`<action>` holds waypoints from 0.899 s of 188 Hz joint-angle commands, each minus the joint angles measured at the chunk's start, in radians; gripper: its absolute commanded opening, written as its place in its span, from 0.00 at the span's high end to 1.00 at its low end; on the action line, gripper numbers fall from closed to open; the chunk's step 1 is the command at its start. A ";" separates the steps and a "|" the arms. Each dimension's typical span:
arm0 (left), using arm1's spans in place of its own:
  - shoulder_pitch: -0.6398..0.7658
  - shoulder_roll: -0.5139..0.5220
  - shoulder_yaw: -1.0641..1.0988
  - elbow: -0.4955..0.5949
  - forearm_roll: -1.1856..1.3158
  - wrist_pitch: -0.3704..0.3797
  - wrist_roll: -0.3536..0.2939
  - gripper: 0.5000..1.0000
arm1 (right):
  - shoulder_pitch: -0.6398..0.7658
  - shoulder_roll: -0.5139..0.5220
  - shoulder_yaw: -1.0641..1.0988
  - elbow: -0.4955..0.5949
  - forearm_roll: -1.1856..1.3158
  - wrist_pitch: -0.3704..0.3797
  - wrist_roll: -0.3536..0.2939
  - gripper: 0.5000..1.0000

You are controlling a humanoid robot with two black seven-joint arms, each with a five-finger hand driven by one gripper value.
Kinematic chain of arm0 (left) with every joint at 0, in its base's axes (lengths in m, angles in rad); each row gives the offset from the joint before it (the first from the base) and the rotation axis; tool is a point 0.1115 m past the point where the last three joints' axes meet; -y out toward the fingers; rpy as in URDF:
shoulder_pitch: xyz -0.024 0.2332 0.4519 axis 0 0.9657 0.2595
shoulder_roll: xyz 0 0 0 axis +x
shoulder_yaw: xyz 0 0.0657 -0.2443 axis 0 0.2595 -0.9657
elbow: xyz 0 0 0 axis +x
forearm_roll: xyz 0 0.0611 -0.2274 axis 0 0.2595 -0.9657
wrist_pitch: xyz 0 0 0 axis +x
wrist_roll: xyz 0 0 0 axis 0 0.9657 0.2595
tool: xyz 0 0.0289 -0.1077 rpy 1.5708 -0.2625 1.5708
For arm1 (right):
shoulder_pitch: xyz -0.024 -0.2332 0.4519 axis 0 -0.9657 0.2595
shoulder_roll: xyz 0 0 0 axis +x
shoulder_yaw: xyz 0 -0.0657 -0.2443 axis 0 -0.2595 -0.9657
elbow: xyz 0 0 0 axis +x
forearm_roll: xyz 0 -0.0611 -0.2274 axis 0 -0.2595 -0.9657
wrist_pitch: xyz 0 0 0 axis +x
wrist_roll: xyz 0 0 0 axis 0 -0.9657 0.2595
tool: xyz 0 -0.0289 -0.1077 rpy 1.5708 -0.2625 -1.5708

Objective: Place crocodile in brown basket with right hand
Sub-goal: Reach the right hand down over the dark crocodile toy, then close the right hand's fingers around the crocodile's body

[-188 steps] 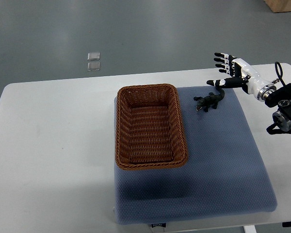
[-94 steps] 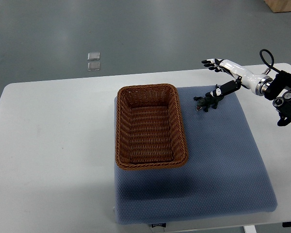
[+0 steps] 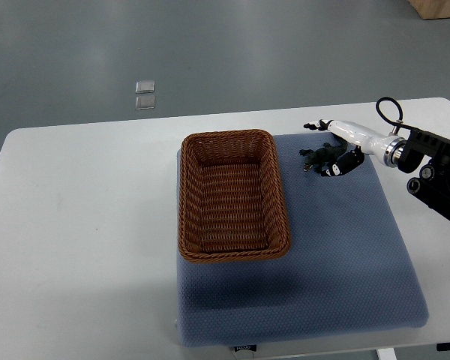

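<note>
Crocodile (image 3: pixel 316 156): one, beside one brown basket (image 3: pixel 185 202); right robot hand (image 3: pixel 339 141) over it, grip unclear.

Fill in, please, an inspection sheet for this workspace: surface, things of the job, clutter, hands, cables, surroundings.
Surface: white table with a blue-grey mat on its right half.
Job's things: brown wicker basket on the mat's left part, nothing in it. The crocodile lies on the mat, right of the basket and apart from it.
Clutter: nothing seen.
Hands: right hand is at the crocodile's tail end; grip cannot be told. Left hand is not in view.
Cables: black cable loops at the right wrist, off the mat.
Surroundings: grey floor; two small clear squares on it; brown object at the top right corner.
</note>
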 commanded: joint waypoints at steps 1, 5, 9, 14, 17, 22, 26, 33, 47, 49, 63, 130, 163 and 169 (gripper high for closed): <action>0.000 0.000 0.000 0.000 0.000 0.000 0.000 0.00 | 0.011 0.001 -0.040 -0.002 -0.008 -0.024 -0.003 0.14; 0.000 0.000 0.000 0.000 0.000 0.000 0.000 0.00 | 0.014 0.003 -0.046 -0.003 -0.010 -0.026 -0.003 0.14; 0.000 0.000 0.000 0.000 0.000 0.000 0.000 0.00 | 0.017 0.001 -0.052 -0.003 -0.010 -0.027 -0.003 0.14; 0.000 0.000 0.000 0.000 0.000 0.000 0.000 0.00 | 0.022 0.001 -0.058 -0.003 -0.010 -0.027 -0.003 0.14; 0.000 0.000 0.000 0.000 0.000 0.000 0.000 0.00 | 0.022 0.001 -0.058 -0.003 -0.010 -0.027 -0.003 0.14; 0.000 0.000 0.000 0.000 0.000 0.000 0.000 0.00 | 0.034 0.001 -0.075 -0.003 -0.010 -0.027 -0.005 0.14; 0.000 0.000 0.000 0.000 0.000 0.000 0.002 0.00 | 0.038 0.001 -0.083 -0.005 -0.010 -0.027 -0.005 0.14; 0.000 0.000 0.000 0.000 0.000 0.000 0.000 0.00 | 0.049 0.001 -0.092 -0.008 -0.011 -0.027 -0.005 0.14; 0.000 0.000 0.000 0.000 0.000 0.000 0.000 0.00 | 0.072 0.008 -0.121 -0.020 -0.017 -0.027 -0.005 0.14; 0.000 0.000 0.000 0.000 0.000 0.000 0.000 0.00 | 0.075 0.008 -0.127 -0.022 -0.019 -0.029 -0.005 0.14; 0.000 0.000 0.000 0.000 0.000 0.000 0.002 0.00 | 0.097 0.009 -0.166 -0.028 -0.036 -0.038 -0.006 0.14; 0.000 0.000 0.000 0.000 0.000 0.000 0.000 0.00 | 0.155 -0.002 -0.233 -0.049 -0.126 -0.064 -0.006 0.17; 0.000 0.000 0.000 0.000 0.000 0.000 0.000 0.00 | 0.212 0.003 -0.319 -0.060 -0.129 -0.068 -0.006 0.23; 0.000 0.000 0.000 0.000 0.000 0.000 0.000 0.00 | 0.216 0.003 -0.325 -0.061 -0.129 -0.068 -0.006 0.26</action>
